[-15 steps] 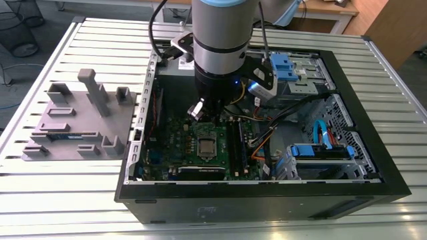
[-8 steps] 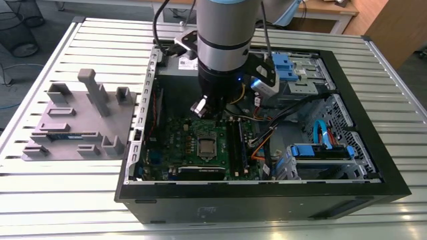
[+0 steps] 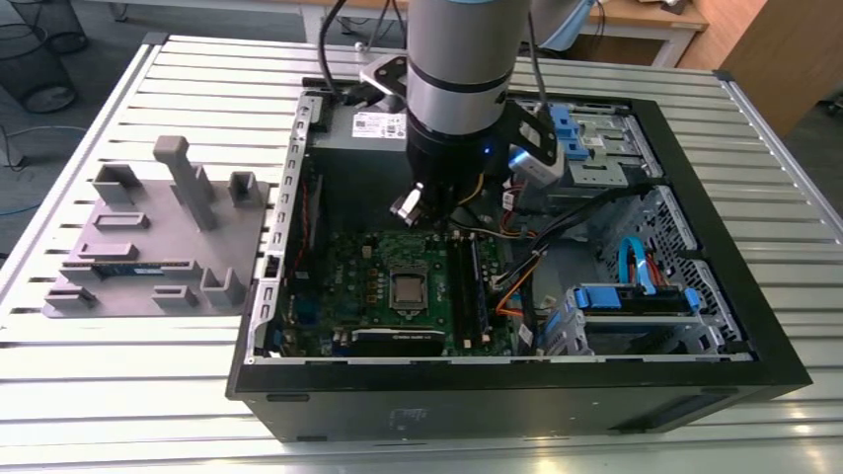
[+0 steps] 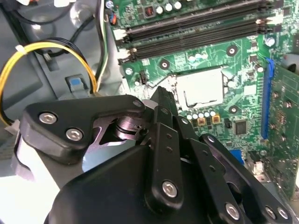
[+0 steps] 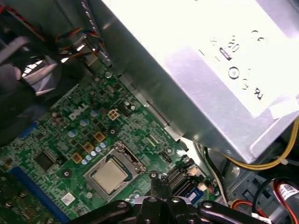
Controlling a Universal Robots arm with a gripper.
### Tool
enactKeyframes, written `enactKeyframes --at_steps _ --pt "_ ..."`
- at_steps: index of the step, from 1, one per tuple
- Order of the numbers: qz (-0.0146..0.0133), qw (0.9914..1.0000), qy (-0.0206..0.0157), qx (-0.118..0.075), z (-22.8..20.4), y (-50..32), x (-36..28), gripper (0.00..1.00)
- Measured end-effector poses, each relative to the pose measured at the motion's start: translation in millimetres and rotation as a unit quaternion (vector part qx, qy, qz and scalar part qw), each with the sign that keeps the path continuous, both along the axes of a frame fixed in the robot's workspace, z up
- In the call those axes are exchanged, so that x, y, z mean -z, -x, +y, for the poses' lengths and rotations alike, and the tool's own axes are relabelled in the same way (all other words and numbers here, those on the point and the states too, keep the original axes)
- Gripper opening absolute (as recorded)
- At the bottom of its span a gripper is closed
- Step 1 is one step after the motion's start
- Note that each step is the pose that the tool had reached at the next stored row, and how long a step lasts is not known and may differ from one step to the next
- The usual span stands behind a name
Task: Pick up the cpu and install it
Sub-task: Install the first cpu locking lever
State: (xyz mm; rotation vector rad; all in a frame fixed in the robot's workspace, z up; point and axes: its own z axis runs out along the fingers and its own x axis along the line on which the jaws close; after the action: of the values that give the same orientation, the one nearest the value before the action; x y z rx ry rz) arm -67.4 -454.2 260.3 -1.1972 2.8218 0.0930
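Above the open computer case (image 3: 527,380), my claw (image 4: 161,100) hangs over the motherboard (image 5: 70,140), fingertips pressed together on nothing I can see. The cpu (image 5: 110,175) already lies in its socket. Dropping carelessly could scrape the board.

Grey tray (image 3: 132,247) lies beside the open computer case (image 3: 737,365).

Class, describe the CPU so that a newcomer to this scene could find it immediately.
Start at the open computer case, then the green motherboard on its floor. Near the board's middle, inside a metal socket frame, sits the cpu: a flat, pale metallic square, unlike the long black memory slots beside it.
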Motion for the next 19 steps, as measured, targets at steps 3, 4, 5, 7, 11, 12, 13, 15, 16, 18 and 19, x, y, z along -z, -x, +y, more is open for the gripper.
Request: enactKeyframes --at_steps 3,4,5,7,11,12,13,15,16,18,19 --pt "0.0000 1.00000 0.0000 0.000 4.8 -3.1 0.1 0.11" --pt "0.0000 1.00000 0.0001 0.000 6.7 -3.8 0.1 0.11" --pt "0.0000 1.00000 0.0000 0.000 8.8 -4.1 0.2 0.11" --pt "0.0000 1.00000 0.0000 0.000 12.6 -4.2 0.5 0.11" --pt "0.0000 1.00000 0.0000 0.000 17.6 -4.2 2.8 0.11" --pt "-0.0001 1.00000 -0.0001 0.000 18.3 -4.2 4.0 0.11" --pt "0.0000 1.00000 -0.0001 0.000 19.0 -4.2 5.5 0.11" --pt "0.0000 1.00000 0.0000 0.000 20.3 -4.2 8.5 0.11" --pt "0.0000 1.00000 0.0000 0.000 20.9 -4.2 10.1 0.11" --pt "0.0000 1.00000 0.0000 0.000 21.8 -4.3 12.5 0.11" --pt "0.0000 1.00000 0.0000 0.000 22.2 -4.3 13.5 0.11"
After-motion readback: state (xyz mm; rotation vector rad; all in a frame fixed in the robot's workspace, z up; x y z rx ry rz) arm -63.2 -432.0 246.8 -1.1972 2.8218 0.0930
